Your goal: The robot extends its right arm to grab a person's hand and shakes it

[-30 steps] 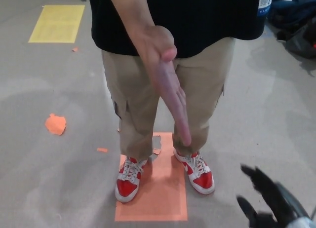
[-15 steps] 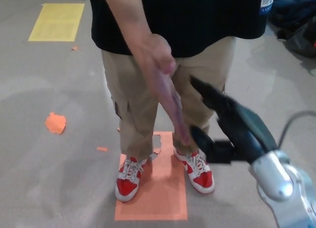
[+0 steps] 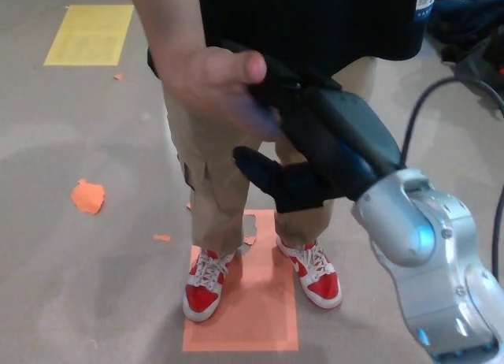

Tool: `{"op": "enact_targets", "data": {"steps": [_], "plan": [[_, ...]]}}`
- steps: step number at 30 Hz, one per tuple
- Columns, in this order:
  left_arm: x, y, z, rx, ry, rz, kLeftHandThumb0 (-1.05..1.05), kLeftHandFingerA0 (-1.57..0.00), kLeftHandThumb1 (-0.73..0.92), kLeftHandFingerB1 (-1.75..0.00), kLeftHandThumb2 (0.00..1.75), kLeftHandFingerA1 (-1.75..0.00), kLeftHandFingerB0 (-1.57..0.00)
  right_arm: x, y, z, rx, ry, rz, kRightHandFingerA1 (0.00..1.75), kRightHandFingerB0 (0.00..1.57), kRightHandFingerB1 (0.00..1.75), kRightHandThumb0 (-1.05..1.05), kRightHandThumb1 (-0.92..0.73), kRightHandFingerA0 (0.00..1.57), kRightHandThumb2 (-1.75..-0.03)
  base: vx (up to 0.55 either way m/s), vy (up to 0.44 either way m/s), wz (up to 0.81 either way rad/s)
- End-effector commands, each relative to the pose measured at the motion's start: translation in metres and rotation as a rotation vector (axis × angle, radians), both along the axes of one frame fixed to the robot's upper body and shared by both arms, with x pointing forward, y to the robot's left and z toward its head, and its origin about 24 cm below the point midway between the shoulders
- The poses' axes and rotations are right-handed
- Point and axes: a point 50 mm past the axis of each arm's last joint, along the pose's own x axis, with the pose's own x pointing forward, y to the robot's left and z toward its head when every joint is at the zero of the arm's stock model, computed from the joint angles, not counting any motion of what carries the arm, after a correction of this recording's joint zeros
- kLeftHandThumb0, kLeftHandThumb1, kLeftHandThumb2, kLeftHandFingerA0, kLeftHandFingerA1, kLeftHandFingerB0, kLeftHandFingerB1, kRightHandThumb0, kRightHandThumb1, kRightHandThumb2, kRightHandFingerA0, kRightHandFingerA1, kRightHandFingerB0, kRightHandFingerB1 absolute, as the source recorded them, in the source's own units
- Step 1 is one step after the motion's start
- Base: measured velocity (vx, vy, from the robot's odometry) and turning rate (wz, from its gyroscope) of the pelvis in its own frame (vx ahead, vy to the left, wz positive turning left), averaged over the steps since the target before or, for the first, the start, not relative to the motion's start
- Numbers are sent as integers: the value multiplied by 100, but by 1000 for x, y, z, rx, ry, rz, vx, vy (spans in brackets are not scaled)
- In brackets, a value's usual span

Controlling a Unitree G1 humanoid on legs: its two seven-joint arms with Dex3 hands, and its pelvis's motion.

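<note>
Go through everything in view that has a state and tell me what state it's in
right hand: open against person's hand
person's hand: clasped around the right hand, thumb on top
left hand: not in view
red and white sneakers: laced, both standing on the orange floor mat

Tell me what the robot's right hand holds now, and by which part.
The right hand holds nothing yet; its open fingers only meet the person's hand.

The robot's right hand (image 3: 315,143) is open against the person's hand (image 3: 209,84). Its black fingers (image 3: 276,179) stretch out along the palm, while the person's thumb (image 3: 250,65) presses over their top. Beneath the fingers, red-and-white sneakers (image 3: 206,285) stand on an orange floor mark (image 3: 252,317).
</note>
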Motion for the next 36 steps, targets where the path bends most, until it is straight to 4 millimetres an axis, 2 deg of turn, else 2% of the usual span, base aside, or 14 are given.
{"op": "enact_targets", "data": {"steps": [1, 4, 5, 6, 8, 9, 14, 15, 17, 18, 20, 21, 26, 36], "plan": [[0, 12, 7, -10, 1, 41, -53, -31, 83, -32, 65, -32, -30, 14, 6, -7, -130, 226, -140, 33, 0, 13, -99, -75, 1, -114, 0, 0, 0], [8, 10, 9, -7, -26, 45, -50, -26, 83, -32, 65, -30, -27, 33, 5, -12, -241, 256, -189, 31, 0, 10, -98, -74, 1, -115, 0, 0, 0], [8, 10, 9, -13, -35, 46, -25, -10, 60, -50, 109, -50, -10, 38, 5, -14, -268, 271, -200, 33, 0, 1, -98, -73, 7, -105, 0, 0, 0], [7, 10, 9, -25, -46, 52, -46, -28, 83, -32, 66, -31, -28, 46, 5, -17, -308, 301, -221, 33, 0, 1, -99, -73, 7, -107, 0, 0, 0], [5, 10, 9, -30, -48, 58, -46, -28, 83, -32, 66, -31, -28, 51, 6, -18, -325, 314, -233, 33, 0, 1, -99, -73, 7, -107, 0, 0, 0], [2, 10, 7, -17, -33, 54, -50, -28, 80, -32, 64, -32, -29, 61, 7, -24, -347, 330, -271, 40, 0, 0, -85, -82, 17, -64, 0, 0, 0], [1, 11, 7, -26, -28, 53, -50, -32, 82, -32, 65, -32, -32, 89, 10, -29, -369, 229, -388, 49, 11, 25, -43, -77, 63, -63, 0, 0, 0], [3, 11, 8, -19, -33, 52, -50, -32, 82, -33, 65, -33, -32, 95, 10, -31, -369, 181, -389, 94, 19, 33, -30, -73, 81, -62, 0, 0, 0], [2, 10, 7, -16, -33, 49, -49, -33, 82, -33, 65, -33, -32, 98, 10, -33, -371, 157, -387, 108, 11, 48, -22, -50, 90, -94, 0, 0, 0], [1, 9, 5, -9, -24, 34, -50, -33, 83, -32, 65, -33, -31, 99, 9, -36, -372, 147, -386, 140, 27, 37, -22, -66, 82, -61, 0, 0, 0], [3, 6, 5, -13, -27, 25, -49, -33, 83, -33, 65, -33, -31, 101, 6, -37, -373, 133, -385, 135, 34, 38, -22, -65, 78, -59, 0, 0, 0], [1, 7, 4, -10, -17, 25, -49, -32, 83, -32, 65, -32, -30, 99, 6, -41, -353, 152, -376, 71, 61, 48, -24, -64, 82, -58, 0, 0, 0], [6, 9, 7, -25, -28, 51, -52, -31, 82, -32, 65, -32, -30, 96, 3, -39, -239, 67, -334, 66, 58, 50, -25, -69, 72, -60, 0, 0, 0], [6, 10, 8, -7, -26, 37, -54, -29, 80, -32, 66, -32, -30, 22, 10, 70, 136, -216, -142, 118, 64, 47, -15, -78, 91, -63, 0, 0, 0]]}}
